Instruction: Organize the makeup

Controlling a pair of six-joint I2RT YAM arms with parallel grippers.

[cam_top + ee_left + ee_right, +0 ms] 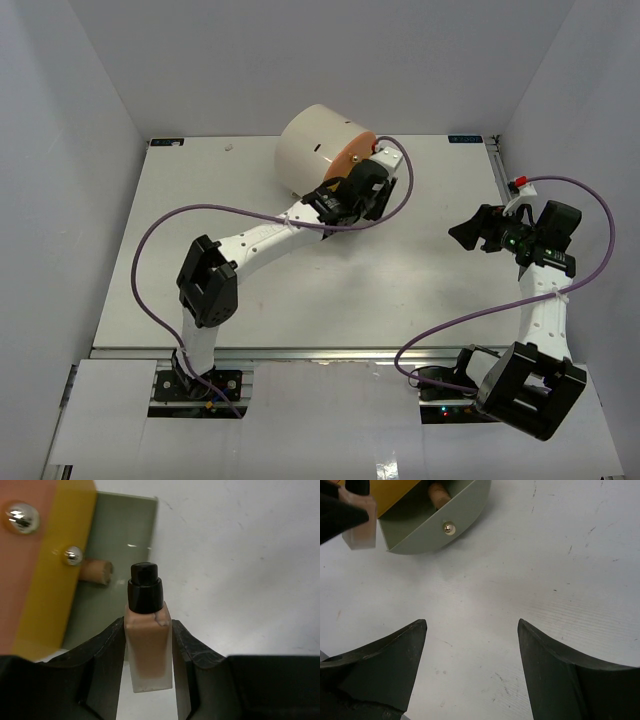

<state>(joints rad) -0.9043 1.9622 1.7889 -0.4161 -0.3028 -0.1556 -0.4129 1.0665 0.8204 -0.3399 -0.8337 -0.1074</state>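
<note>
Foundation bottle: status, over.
Left tool shut on foundation bottle, near open green drawer. Right tool open, empty, over table. Path looks unblocked.

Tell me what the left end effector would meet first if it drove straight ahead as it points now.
The left end effector, shut on the bottle, would probably meet the open grey-green drawer first; depth is unclear.

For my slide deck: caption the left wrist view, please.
Left tool clamps a tan bottle near the open green drawer.
</note>
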